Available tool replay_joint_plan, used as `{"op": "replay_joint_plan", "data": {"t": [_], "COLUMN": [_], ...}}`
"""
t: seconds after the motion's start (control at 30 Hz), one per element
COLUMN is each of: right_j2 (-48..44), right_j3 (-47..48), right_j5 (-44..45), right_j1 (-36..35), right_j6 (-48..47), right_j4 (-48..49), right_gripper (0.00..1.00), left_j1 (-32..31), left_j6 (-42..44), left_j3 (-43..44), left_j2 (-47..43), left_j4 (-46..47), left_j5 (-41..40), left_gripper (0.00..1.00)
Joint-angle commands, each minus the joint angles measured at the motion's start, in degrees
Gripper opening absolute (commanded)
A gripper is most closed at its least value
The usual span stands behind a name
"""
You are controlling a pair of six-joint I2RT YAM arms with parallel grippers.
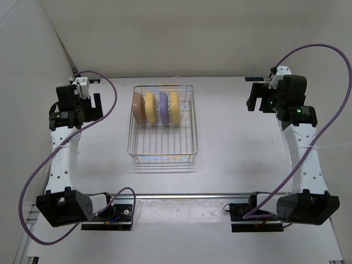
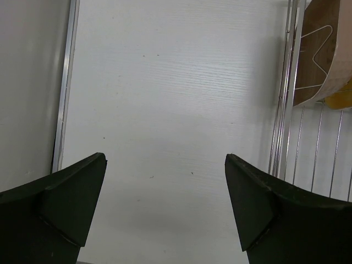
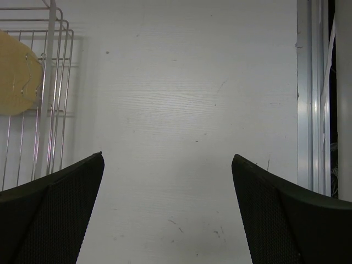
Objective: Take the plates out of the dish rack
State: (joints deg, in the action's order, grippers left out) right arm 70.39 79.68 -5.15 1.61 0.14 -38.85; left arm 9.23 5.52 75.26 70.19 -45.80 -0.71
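Note:
The silver wire dish rack [image 1: 163, 144] stands mid-table. Four plates stand on edge in its far half: a tan-pink plate [image 1: 137, 106], a yellow plate [image 1: 149, 106], a purple plate [image 1: 163, 106] and a second yellow plate [image 1: 175, 106]. My left gripper [image 1: 91, 104] is open and empty, left of the rack. My right gripper [image 1: 256, 97] is open and empty, right of the rack. The left wrist view shows the rack's side [image 2: 287, 99] with the tan-pink plate [image 2: 322, 55] behind it. The right wrist view shows the rack [image 3: 49, 88] and a yellow plate [image 3: 16, 80].
White walls enclose the table at the back and sides. A metal rail [image 1: 181, 194] runs along the near edge between the arm bases. Purple cables [image 1: 60, 159] loop beside each arm.

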Motion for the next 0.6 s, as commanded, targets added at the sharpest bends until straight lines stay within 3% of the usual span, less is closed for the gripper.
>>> {"op": "replay_joint_plan", "data": {"t": [0.0, 0.33, 0.57], "right_j2": [-1.9, -3.6, -5.4], "right_j3": [-0.2, -3.3, -4.9], "right_j5": [-0.9, -2.1, -2.1], "right_j1": [0.2, 0.2, 0.2], "right_j6": [-0.7, -3.7, -6.3], "right_j4": [3.2, 3.2, 2.6], "right_gripper": [1.00, 1.00, 1.00], "left_j1": [-0.2, -0.2, 0.4], "left_j6": [-0.2, -0.9, 2.8], "left_j3": [-0.5, -1.5, 0.7], "left_j2": [-1.0, -0.4, 3.4], "left_j4": [0.5, 1.6, 2.4], "left_j5": [-1.0, 1.9, 15.5], "left_gripper": [1.00, 1.00, 1.00]}}
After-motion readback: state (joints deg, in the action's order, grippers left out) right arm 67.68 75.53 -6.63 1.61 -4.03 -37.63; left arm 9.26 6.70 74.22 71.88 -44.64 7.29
